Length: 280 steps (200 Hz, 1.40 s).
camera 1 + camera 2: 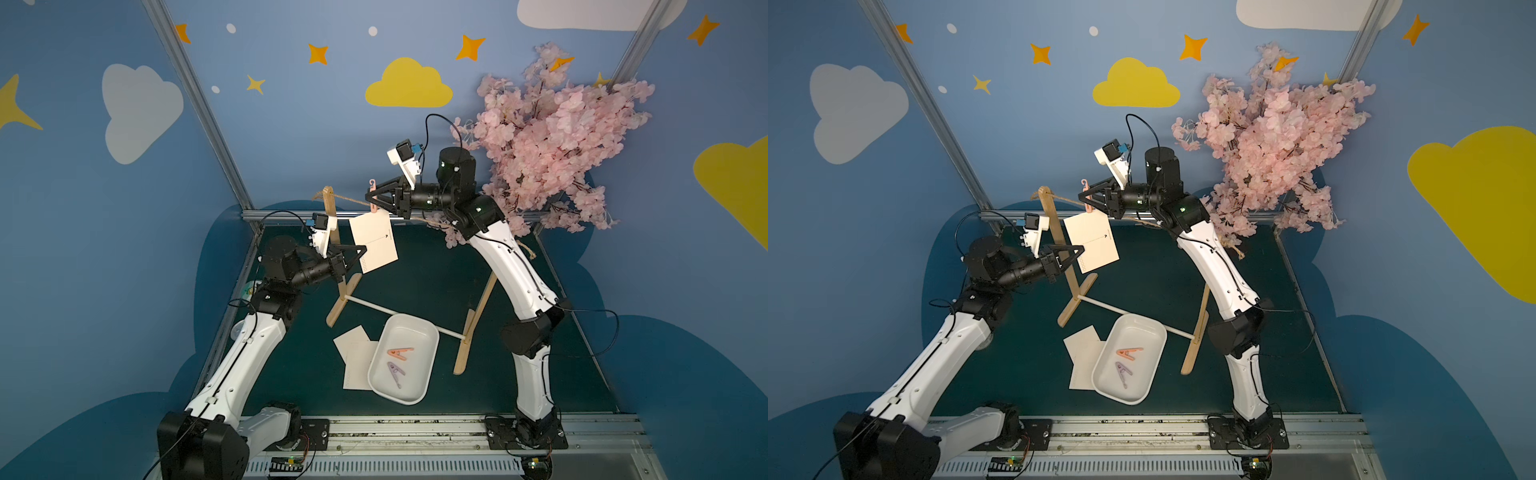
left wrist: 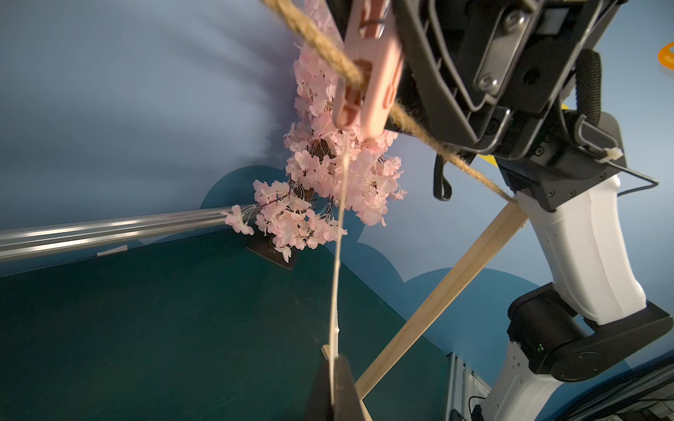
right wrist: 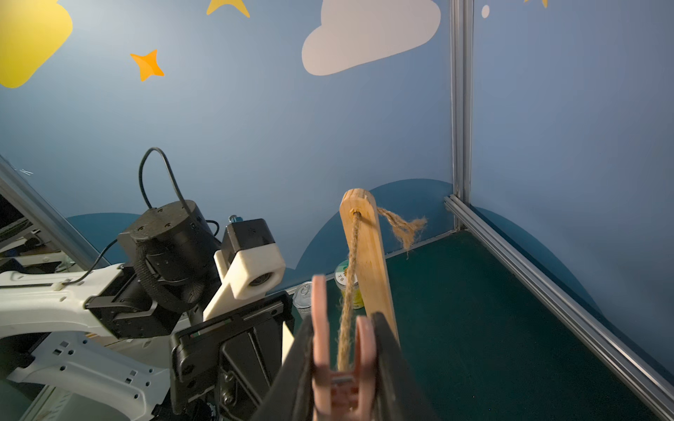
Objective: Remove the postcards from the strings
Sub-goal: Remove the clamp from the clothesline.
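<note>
Left gripper (image 1: 364,249): closed to a tight pinch on the lower corner of the hanging postcard (image 1: 374,241). The left wrist view shows the card edge-on, a thin pale sheet running up from between the two black fingers (image 2: 348,397) to the pink clothespin (image 2: 368,73). Right gripper (image 1: 371,198): narrow, with its fingers pressed on the two handle ends of that clothespin. Whether the peg's jaws grip the card cannot be told. The peg is smooth pink plastic and sits on the twine (image 1: 347,200). The twine is coarse, hairy tan jute, passed through a hole in a light wooden upright (image 3: 370,255), with a frayed end beyond it. The card hangs tilted; it is matte cream with a thin printed line and a small dark mark. Two more postcards (image 1: 353,353) lie flat and overlapping on the dark green table (image 1: 415,282). One edge of them is hidden by the rim of a white oblong tray (image 1: 433,332), which is glossy with rounded corners. In the tray are an orange peg (image 1: 401,352) and a purple peg (image 1: 395,372), lying apart.
</note>
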Available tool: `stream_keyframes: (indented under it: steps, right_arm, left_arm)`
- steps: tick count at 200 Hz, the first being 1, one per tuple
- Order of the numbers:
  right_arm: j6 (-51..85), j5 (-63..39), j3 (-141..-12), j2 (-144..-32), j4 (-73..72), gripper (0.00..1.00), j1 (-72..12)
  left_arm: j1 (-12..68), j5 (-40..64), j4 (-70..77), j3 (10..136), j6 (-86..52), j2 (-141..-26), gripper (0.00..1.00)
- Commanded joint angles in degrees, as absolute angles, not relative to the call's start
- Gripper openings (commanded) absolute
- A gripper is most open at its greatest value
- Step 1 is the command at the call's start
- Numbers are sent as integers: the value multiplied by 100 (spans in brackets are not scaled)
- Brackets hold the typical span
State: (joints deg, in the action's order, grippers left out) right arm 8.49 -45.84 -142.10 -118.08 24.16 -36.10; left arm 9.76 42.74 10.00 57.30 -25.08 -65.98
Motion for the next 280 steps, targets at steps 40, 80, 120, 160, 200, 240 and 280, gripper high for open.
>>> stream_keyframes:
  steps: [40,80,120,160,200,240,280]
  right_arm:
    - [548,-4035,-13391,-11064,1612,0,-3595]
    - [391,-3830,-13386,-11074,1584,0,-3651]
    - [184,-3632,-13438,-11155,1622,0,-3725]
    - [191,-3601,-13441,-11100,1492,0,-3735]
    - [174,-3721,-12947,-10657,1212,0,-3813]
    - [176,-3956,-12228,-10059,1156,0,-3935]
    - [156,-3913,-11197,-9292,624,0,-4083]
  left_arm:
    - [972,4211,915,5643,-2452,-6481,3]
    - [969,4188,853,5618,-2408,-6434,3]
    - [969,4140,743,5614,-2330,-6378,3]
    - [970,4064,659,5583,-2281,-6309,3]
    - [967,3817,522,5433,-2324,-6167,3]
    - [969,3429,-123,5372,-2421,-5911,3]
    - [967,3218,-462,5149,-2505,-5488,3]
